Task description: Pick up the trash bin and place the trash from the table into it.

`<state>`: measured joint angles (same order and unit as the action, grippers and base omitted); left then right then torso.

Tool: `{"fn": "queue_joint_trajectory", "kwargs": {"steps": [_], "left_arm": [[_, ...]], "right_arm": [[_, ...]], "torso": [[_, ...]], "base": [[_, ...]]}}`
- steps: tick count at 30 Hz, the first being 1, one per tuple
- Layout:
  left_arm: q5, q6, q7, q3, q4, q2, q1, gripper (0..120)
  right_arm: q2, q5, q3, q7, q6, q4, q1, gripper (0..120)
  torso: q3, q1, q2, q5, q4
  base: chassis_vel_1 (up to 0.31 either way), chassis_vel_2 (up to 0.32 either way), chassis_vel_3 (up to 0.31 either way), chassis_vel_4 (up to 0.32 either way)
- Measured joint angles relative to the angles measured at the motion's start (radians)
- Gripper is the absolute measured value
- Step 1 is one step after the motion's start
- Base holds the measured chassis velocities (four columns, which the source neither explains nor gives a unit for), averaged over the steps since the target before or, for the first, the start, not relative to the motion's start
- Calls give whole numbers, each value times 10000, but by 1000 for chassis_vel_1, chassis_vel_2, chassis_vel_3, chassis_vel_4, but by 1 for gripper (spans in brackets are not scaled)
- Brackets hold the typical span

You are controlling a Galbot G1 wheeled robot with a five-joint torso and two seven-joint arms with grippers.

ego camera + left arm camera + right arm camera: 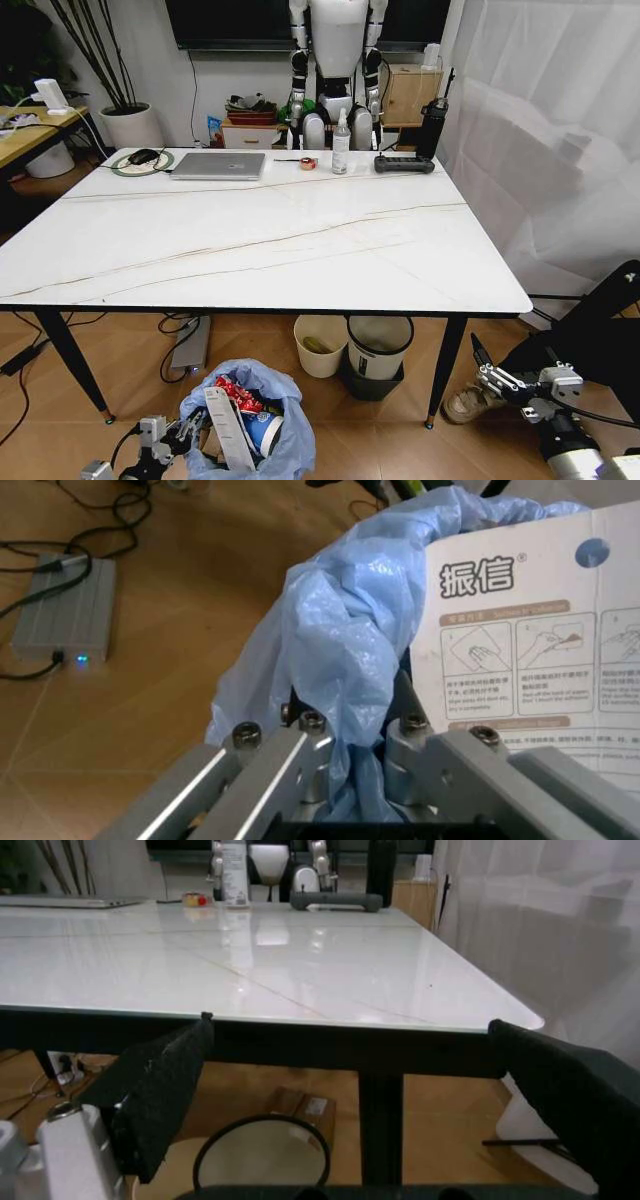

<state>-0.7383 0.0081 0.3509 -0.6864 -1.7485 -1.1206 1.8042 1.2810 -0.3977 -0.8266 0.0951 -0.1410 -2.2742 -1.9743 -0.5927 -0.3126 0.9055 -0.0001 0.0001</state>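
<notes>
The trash bin (255, 420) hangs above the wood floor in front of the table's (250, 240) near edge, already stuffed with trash (240, 405): a printed cardboard sheet, red wrappers and a blue-white cup. The left gripper (185, 432) is at the bin's rim, its fingers (300, 742) pinching a fold of the blue bag; the left wrist view shows the plastic bunched between them and the cardboard sheet (530, 630) standing just beside them inside the bag. Bare floor lies on the outer side of those fingers, with a grey power box (65, 611) and cables farther off.

The right gripper (515, 388) hangs low beside the table's front right leg, fingers (155, 1099) spread wide with nothing between them. Through that gap the right wrist view looks along the tabletop's front edge and, beneath it, at a black-rimmed bin (260, 1159), cut off below. The head view shows a cream bin (320, 345) beside it.

On the table's far edge stand a laptop (218, 165) and a spray bottle (341, 145).
</notes>
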Motion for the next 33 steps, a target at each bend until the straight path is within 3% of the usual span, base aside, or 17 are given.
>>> {"fn": "queue_joint_trajectory", "kwargs": {"steps": [33], "left_arm": [[524, -99, 83, 263, 2892, -696, -2018, 1]], "right_arm": [[0, 0, 0, 0, 0, 0, 0, 100]], "torso": [[873, 628, -1498, 1, 0]], "base": [[0, 0, 0, 0]]}}
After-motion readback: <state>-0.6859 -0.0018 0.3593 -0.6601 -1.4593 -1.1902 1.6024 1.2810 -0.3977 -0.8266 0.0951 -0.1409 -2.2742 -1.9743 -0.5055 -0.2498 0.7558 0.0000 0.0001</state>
